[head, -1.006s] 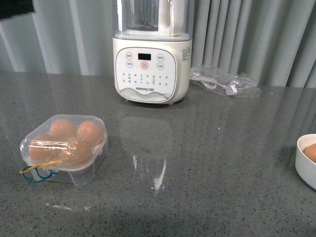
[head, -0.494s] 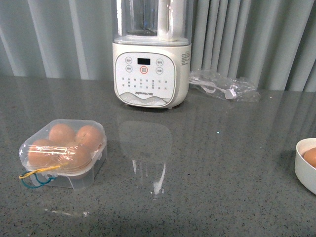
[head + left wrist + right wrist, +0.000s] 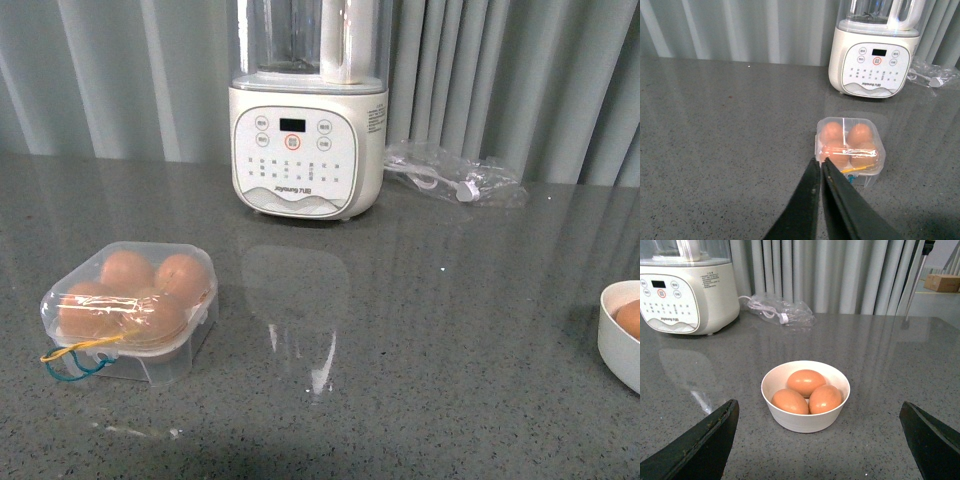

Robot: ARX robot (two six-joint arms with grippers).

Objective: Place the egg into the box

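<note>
Box full and shut; arms clear.
Your box (image 3: 130, 309) has barely shifted lately, four eggs banded inside; left gripper (image 3: 820, 165) clenched empty, right gripper (image 3: 817, 440) spread wide above the bowl (image 3: 805, 402).

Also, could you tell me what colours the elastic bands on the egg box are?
Yellow and blue elastic bands at the box front; clearest in the front view.

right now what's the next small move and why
Probably none toward another egg: the box already shows four eggs under a closed lid, bands on. The left gripper is shut and empty just short of it, the right gripper open around the bowl, which holds three eggs. I'd ease the left gripper back from the box and check that the task is done.
</note>
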